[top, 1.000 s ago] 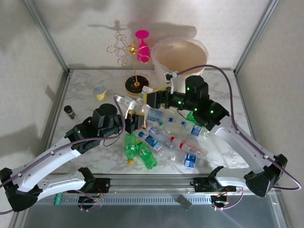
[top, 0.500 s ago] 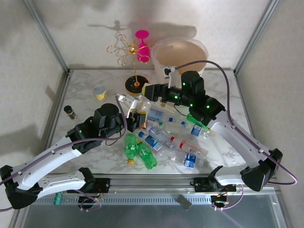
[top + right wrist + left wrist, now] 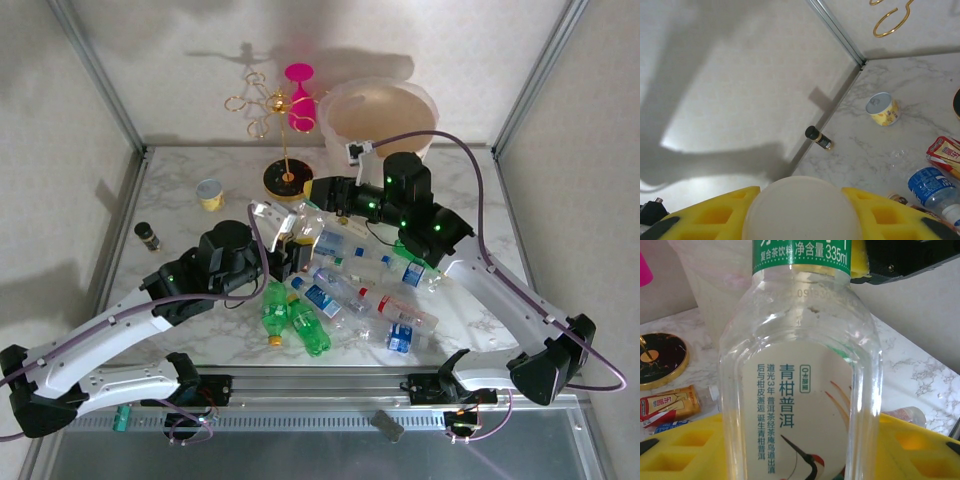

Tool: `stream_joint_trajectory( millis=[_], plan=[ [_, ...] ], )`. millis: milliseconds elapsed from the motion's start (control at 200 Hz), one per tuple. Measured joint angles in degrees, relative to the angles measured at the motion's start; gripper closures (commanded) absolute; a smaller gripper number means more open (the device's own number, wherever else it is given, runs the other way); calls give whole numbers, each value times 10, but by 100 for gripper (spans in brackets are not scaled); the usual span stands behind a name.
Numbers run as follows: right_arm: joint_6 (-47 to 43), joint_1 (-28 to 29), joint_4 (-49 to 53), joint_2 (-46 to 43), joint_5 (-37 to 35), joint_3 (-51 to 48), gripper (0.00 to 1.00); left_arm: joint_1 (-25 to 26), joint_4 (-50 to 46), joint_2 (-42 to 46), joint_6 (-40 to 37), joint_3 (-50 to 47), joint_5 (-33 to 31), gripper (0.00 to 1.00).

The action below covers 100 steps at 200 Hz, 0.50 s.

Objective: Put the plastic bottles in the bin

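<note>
A clear bottle (image 3: 800,390) sits between the yellow, pocketed pads (image 3: 685,450) of my left tool (image 3: 284,256). It is smooth thin plastic with rounded shoulders, a glossy cream label and a green band near its neck. The pads lie against both its sides, but I cannot tell whether they press on it.

My right tool (image 3: 322,193) meets the same bottle from the far side. Seen from that wrist, its yellow pads (image 3: 715,217) are pinched flush on the bottle's pale, round, matte end.

From above, the bottle hangs over the veined marble desk (image 3: 180,215), between my two tools and well short of the bin (image 3: 375,120), a round cream translucent bucket at the far edge.

The other bottles (image 3: 400,337) lie heaped on the desk just below, clear ones with blue or red wraps and two ribbed green ones (image 3: 300,322).
</note>
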State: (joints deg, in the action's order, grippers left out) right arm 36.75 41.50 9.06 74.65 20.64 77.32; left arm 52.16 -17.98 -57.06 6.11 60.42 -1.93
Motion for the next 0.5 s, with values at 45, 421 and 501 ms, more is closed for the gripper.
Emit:
stream_joint_trajectory(
  millis=[45,421,501],
  plan=[
    [2,0,-2,-2,1,-1,72,0,2,0,-2,0,-2,21],
    [6,-57,-1,-28,-19,2,73,5,70,76,18,-28,-104,4],
    [6,-110,12,-28,-30,17,73,5,70,78,21,-33,-158,5]
  ],
)
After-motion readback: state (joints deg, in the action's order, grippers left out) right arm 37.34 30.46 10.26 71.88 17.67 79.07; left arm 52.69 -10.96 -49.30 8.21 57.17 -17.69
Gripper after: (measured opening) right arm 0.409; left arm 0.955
